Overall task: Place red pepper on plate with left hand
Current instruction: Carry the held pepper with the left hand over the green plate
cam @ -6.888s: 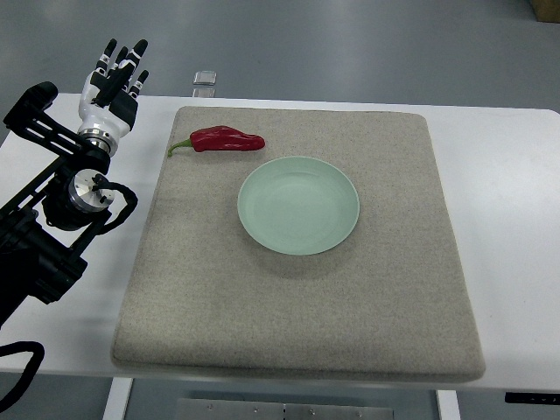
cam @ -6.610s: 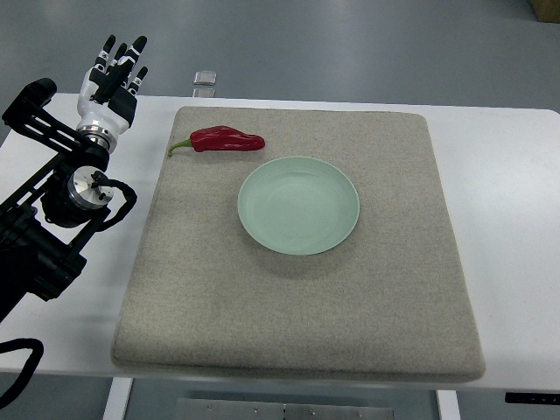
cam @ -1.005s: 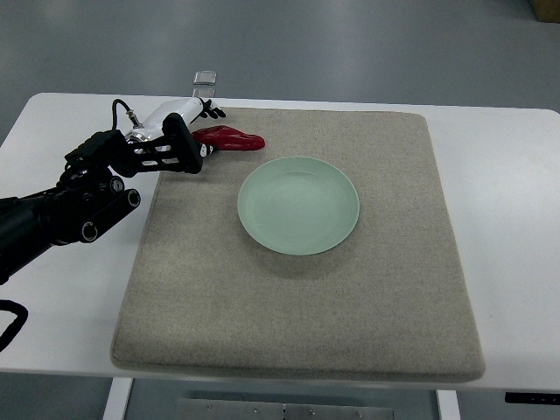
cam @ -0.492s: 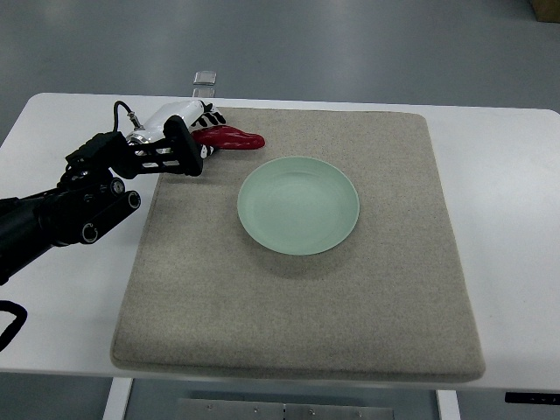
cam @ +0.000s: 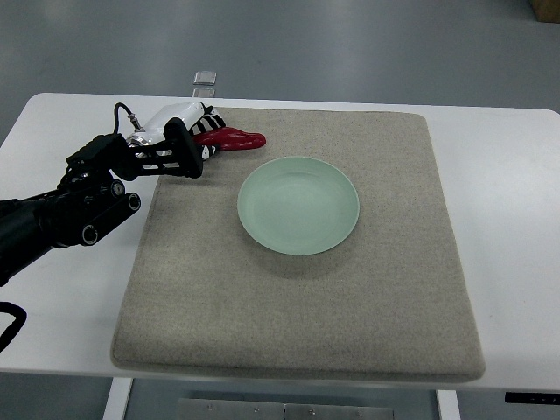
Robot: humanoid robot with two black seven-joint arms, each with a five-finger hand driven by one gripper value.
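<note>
A red pepper (cam: 234,137) lies on the grey mat (cam: 297,306) at its back left, up and left of the pale green plate (cam: 298,205). My left hand (cam: 208,136) reaches in from the left and covers the pepper's stem end. Its fingers (cam: 214,122) curl over the top and the thumb sits below, closed around that end. The pepper's right half sticks out toward the plate and still rests on the mat. The plate is empty. The right arm is not in view.
The mat lies on a white table (cam: 507,175). A small clear object (cam: 205,79) sits at the table's back edge, just behind the hand. My left forearm (cam: 79,197) lies over the table's left side.
Since the earliest frames the left hand has swung from the table's back left corner to the pepper. In the last second its fingers have lowered and closed over the stem end.
</note>
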